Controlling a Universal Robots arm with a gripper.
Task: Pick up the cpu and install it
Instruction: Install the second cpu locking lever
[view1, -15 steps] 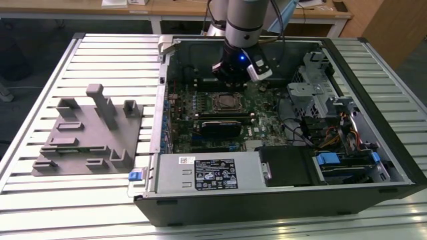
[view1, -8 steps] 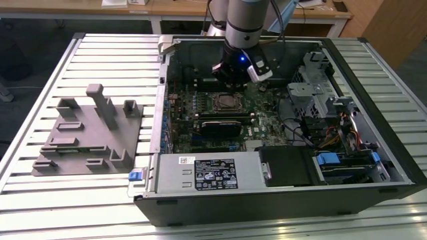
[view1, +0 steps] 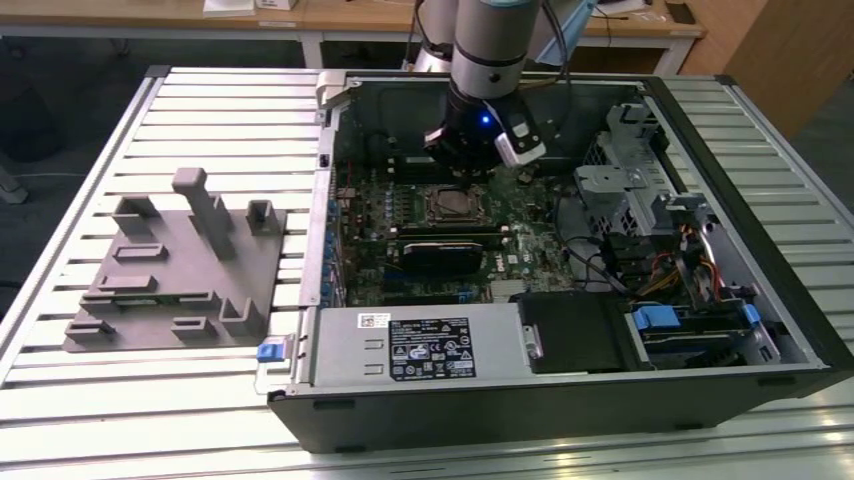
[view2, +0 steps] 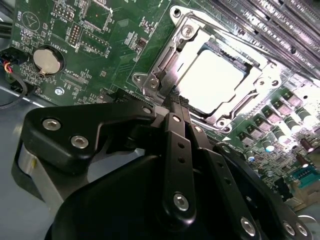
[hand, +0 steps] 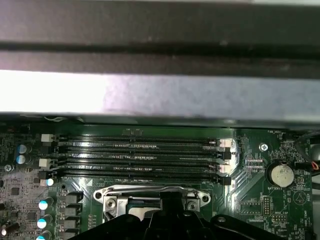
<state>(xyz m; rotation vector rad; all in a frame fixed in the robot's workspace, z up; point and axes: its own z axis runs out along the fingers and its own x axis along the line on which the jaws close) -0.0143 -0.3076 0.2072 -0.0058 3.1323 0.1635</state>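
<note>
Gripper (view2: 176, 102) fingers pressed together, empty, tips at the socket frame (view2: 165, 70). Just ahead, cpu (view2: 212, 82) seated: light, rigid, slick-topped, fragile; you'd hold its edges.

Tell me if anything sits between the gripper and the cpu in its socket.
Nothing visible does. In the second wrist view the cpu lies bare in the socket frame on the motherboard, and the gripper sits at the frame's edge, with no cable or part between them.
</note>
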